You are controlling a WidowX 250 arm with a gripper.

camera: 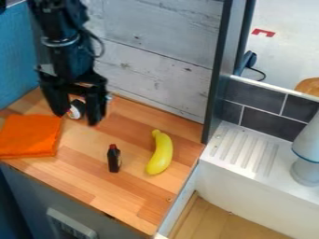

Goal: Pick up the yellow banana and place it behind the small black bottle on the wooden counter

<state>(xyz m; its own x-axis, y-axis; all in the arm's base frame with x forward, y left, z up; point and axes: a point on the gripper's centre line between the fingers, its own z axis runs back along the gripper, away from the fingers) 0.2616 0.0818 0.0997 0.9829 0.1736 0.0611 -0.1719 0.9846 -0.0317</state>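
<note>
**Open gripper near a small object at the rear of a wooden surface.**

The black arm (67,53) hangs at the upper left of the view; its gripper (78,116) is released, the fingers parted. A small white-and-dark object (75,110) appears between them, near the wall (152,58); contact cannot be determined, and its long axis cannot be told, since the fingers partly hide it. On the wooden surface (87,184), a folded orange cloth (29,136) lies toward the left edge of the view. A dark bottle with a red cap (114,160) is below and to the right of the gripper in view. Farther right is a banana (161,154), its long axis running from the stem toward the front edge, slightly bowed.
</note>
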